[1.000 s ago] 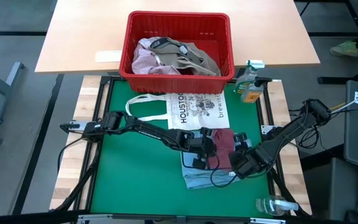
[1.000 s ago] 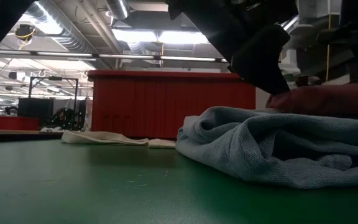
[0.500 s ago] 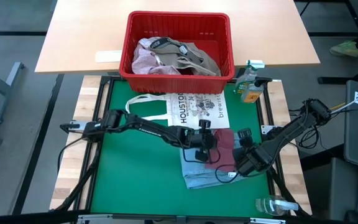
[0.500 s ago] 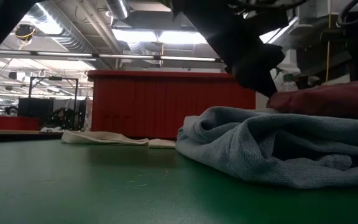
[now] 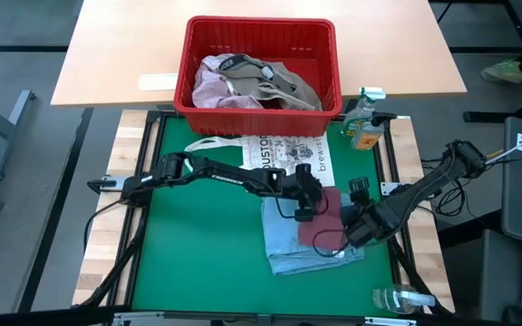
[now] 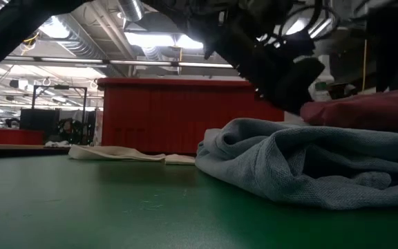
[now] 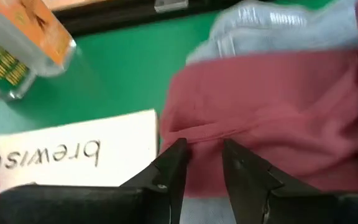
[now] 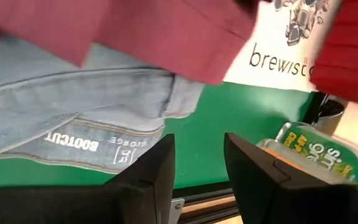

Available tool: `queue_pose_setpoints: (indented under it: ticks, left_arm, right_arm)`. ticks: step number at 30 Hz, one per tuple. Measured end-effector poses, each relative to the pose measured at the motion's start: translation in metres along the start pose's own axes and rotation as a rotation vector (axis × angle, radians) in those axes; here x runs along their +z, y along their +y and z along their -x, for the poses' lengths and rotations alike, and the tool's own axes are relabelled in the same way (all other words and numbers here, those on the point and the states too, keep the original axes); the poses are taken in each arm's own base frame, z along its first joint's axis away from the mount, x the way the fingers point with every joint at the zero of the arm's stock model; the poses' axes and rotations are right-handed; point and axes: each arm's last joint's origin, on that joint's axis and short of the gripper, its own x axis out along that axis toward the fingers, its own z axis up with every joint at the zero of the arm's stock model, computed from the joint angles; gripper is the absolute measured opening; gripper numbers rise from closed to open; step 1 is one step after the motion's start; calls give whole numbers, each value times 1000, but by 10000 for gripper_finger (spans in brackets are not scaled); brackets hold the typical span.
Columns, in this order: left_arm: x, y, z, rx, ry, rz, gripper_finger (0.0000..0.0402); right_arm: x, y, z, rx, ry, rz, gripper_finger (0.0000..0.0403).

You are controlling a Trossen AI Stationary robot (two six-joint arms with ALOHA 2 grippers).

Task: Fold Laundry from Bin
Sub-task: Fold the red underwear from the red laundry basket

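A maroon garment (image 5: pixel 326 217) lies folded atop a light blue garment (image 5: pixel 290 244) toward the counter's (image 5: pixel 202 263) right edge. More laundry (image 5: pixel 256 83) fills the red bin (image 5: pixel 259 30) beyond the far edge. A white tote bag (image 5: pixel 275 156) reads "HOUSTON", "brewist". The blue piece's label reads "BOOTCUT", "GEORGE". Left gripper (image 7: pixel 202 163) and right gripper (image 8: pixel 197 157) hover with fingers apart, empty.
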Motion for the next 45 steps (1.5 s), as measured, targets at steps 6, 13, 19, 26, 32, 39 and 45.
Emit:
queue_pose_setpoints:
  ticks: [6, 13, 19, 26, 32, 39, 45]
  left_arm:
    - [-3, 1, -4, -1, 2, 1, 95]
    - [10, 5, 6, 47, -46, 2, 95]
    - [13, 9, 13, 53, -37, 3, 95]
    - [14, 9, 17, 50, -17, 0, 95]
    - [9, 8, 17, 44, 29, -9, 95]
    - [9, 8, 17, 43, 34, -11, 95]
    - [9, 8, 17, 42, 32, -12, 95]
  right_arm:
    - [-8, -30, 5, 50, -91, -161, 138]
    - [-5, -67, 3, 214, -256, -337, 138]
    - [-5, -91, -11, 365, -236, -418, 138]
    - [-9, -104, -38, 507, -246, -430, 138]
    - [-13, -108, -67, 531, -272, -513, 138]
    - [-19, -109, -85, 552, -277, -573, 138]
    - [-20, -104, -88, 648, -277, -563, 138]
